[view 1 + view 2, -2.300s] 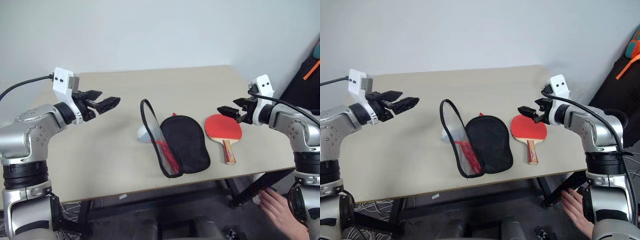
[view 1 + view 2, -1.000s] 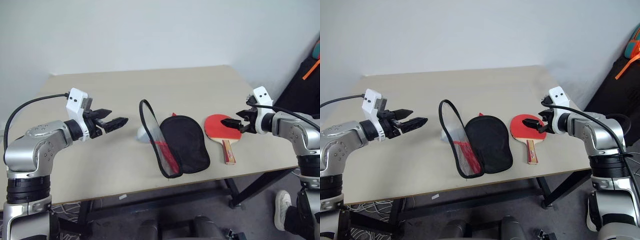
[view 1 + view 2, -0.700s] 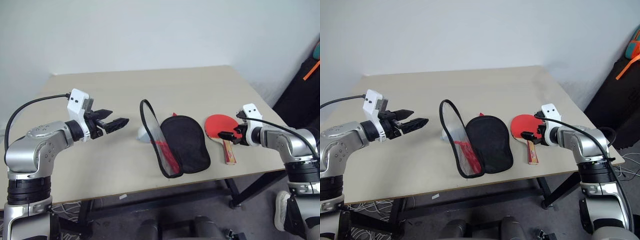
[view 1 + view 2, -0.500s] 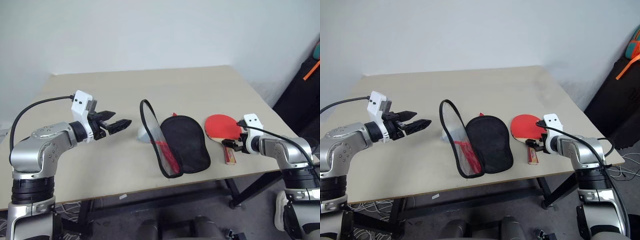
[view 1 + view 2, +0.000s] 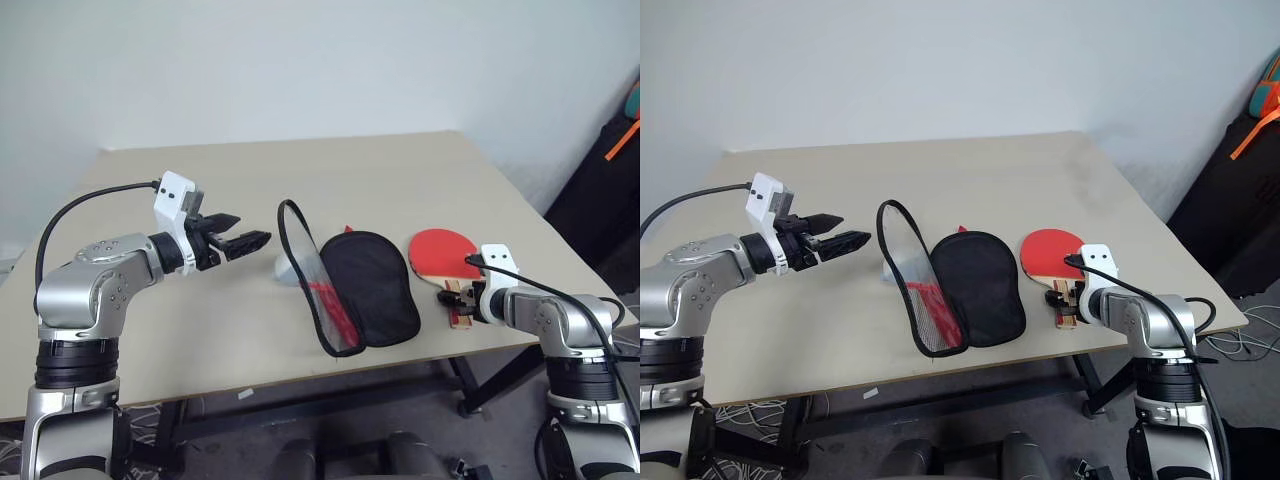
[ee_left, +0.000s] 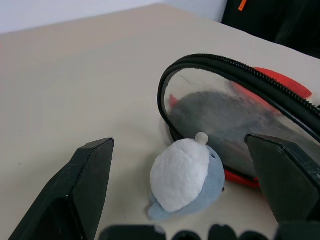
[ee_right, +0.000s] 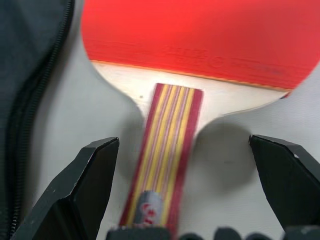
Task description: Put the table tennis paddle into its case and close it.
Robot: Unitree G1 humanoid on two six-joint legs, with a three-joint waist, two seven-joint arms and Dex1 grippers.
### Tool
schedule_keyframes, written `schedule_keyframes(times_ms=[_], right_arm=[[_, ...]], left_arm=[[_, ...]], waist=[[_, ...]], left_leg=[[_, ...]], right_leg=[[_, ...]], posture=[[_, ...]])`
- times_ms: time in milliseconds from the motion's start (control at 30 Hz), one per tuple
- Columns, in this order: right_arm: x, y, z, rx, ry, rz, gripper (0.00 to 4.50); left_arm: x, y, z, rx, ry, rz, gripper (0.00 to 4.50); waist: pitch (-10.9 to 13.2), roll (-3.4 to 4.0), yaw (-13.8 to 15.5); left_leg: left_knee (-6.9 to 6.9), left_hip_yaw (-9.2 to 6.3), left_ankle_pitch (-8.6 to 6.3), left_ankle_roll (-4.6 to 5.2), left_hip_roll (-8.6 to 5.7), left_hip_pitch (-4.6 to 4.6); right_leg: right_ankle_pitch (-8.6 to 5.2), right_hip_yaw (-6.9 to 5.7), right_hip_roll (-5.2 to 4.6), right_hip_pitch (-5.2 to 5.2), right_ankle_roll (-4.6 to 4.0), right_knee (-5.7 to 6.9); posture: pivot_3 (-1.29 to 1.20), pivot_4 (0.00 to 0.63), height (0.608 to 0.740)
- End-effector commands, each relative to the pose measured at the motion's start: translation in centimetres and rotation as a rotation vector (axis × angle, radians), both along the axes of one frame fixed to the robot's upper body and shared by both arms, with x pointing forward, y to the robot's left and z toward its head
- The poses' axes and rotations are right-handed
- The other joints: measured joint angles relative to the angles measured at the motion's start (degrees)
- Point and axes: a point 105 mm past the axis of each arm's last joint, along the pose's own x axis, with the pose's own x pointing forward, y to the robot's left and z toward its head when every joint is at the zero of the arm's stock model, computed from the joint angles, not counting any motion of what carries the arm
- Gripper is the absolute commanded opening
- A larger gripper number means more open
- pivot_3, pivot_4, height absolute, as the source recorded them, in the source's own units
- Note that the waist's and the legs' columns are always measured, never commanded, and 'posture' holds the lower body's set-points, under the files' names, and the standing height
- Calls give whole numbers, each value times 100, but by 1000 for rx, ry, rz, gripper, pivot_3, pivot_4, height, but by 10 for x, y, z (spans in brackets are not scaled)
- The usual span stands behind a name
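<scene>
Table tennis paddle (image 5: 444,255): flat on table (image 5: 200,330), just right of case (image 5: 350,285). Case: unzipped, flap up. Right gripper (image 7: 185,200): fingers wide apart, straddling paddle handle, nothing gripped. Left gripper (image 5: 240,243): fully spread, empty, near white-grey lump (image 6: 185,177).

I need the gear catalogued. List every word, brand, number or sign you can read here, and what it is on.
No text here reads clearly enough to quote.
Paddle: faint embossed lettering on the red rubber near the blade's neck, too blurred to read.
Paddle handle: a small red and grey badge at its end, unreadable.
Case: no lettering visible.
</scene>
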Motion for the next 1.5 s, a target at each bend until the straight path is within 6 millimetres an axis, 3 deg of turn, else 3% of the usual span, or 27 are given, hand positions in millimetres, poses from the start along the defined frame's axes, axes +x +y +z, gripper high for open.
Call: schedule_keyframes(times_ms=[33, 100, 333, 400, 500, 600, 700, 867, 1067, 1200, 1500], right_arm=[[5, -3, 10, -16, -45, -43, 4328], [7, -3, 11, -17, -50, -55, 3961], [8, -4, 12, -26, -46, -90, 1504], [10, -4, 13, -26, -46, -104, 1127], [16, -3, 20, -21, -76, -120, 1127], [29, 3, 41, -4, -161, -122, 1127], [38, 26, 65, 38, -235, -66, 1127], [39, 66, 81, 86, -267, 27, 1127], [23, 107, 73, 130, -211, 116, 1127], [10, 123, 65, 151, -163, 153, 1127], [-4, 129, 44, 169, -70, 142, 1127]], left_arm=[[4, -4, 16, 4, -65, -18, 4483], [5, -4, 16, 5, -66, -19, 4500], [5, 7, 18, 25, -67, -2, 4500], [4, 11, 18, 32, -66, 7, 4500], [3, 14, 16, 35, -63, 18, 4500], [2, 16, 14, 33, -62, 20, 4500], [1, 15, 11, 33, -59, 22, 4500], [1, 13, 8, 30, -54, 19, 4500], [1, 13, 7, 32, -50, 18, 4500], [1, 13, 7, 35, -46, 19, 4500], [1, 13, 6, 40, -40, 15, 4500]], waist=[[0, 0, 0], [0, -1, 0], [0, -1, 1], [0, -1, 1], [0, 0, 0], [1, 2, -2], [5, 7, -10], [4, 7, -12], [3, 7, -3], [3, 7, -5], [4, 8, -7]], left_leg=[[1, 0, 0, 0, 0, 0], [1, 0, 0, 0, 0, 0], [3, -1, 0, 0, -1, 0], [3, -1, 0, 0, -1, 0], [2, -1, 0, 0, -1, 0], [2, 1, 0, 0, -1, -1], [-2, 3, 0, 0, -1, -3], [-13, 0, 0, -1, 5, 0], [-7, -4, 0, -1, 1, -2], [-8, -9, 0, -2, 1, -3], [-11, -9, 0, -4, 2, -2]], right_leg=[[0, 0, 0, 0, 0, 0], [0, 0, 0, 0, 0, 1], [0, 0, -1, 3, 0, 0], [0, 0, -1, 2, 0, 1], [0, 0, -1, 0, 0, 1], [0, 1, -1, -2, 0, 2], [0, 5, -1, -12, 0, 8], [7, 4, 4, -15, -11, 10], [17, 1, 1, -13, -28, 12], [18, -3, 1, -14, -30, 12], [18, -6, 0, -16, -30, 11]], posture=[[0, 0, 740], [0, 0, 740], [0, 0, 740], [0, 0, 740], [0, 0, 740], [0, 0, 740], [0, 0, 740], [0, 0, 740], [0, 0, 740], [0, 0, 740], [0, 0, 740]])
